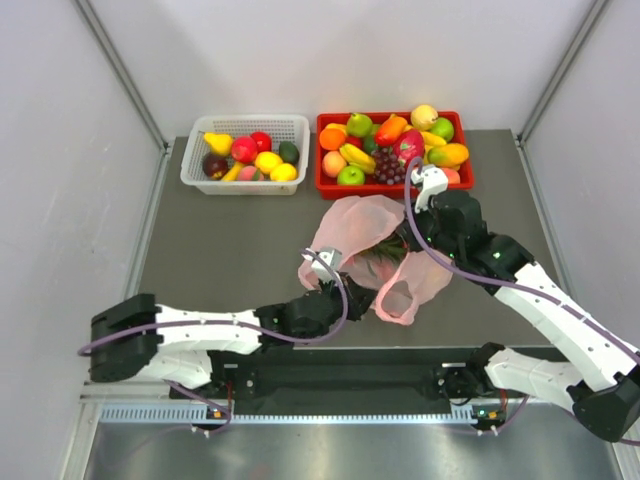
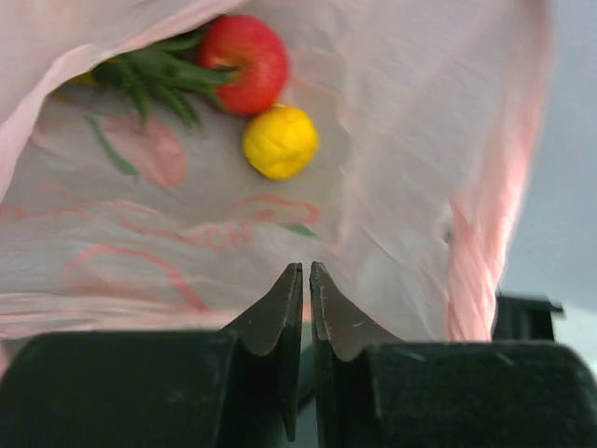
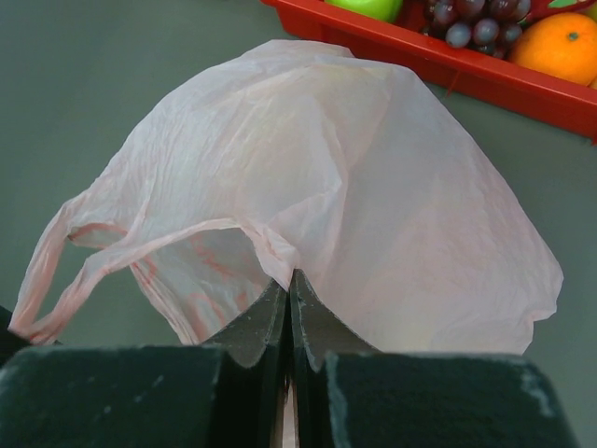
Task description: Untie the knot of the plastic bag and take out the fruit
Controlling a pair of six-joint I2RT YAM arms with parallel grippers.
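Observation:
The pink plastic bag [image 1: 355, 225] lies at mid-table with its mouth open between both grippers. My left gripper [image 1: 362, 290] is shut but empty at the bag's open mouth, and in the left wrist view a sliver of pink film shows behind the gap between its tips [image 2: 306, 268]. Past them the bag [image 2: 420, 140] gapes, showing fruit inside: a red one [image 2: 247, 51], a yellow one [image 2: 280, 140] and a green crown [image 2: 154, 75]. My right gripper [image 1: 405, 240] is shut on the bag's far-right rim [image 3: 291, 275]. A handle loop [image 3: 47, 280] hangs loose. No knot shows.
A white basket [image 1: 300, 125] of fruit stands at the back left. A red tray [image 1: 325, 185] of fruit stands at the back right, just behind the bag, and its rim [image 3: 485, 75] also shows in the right wrist view. Metal frame rails border the table.

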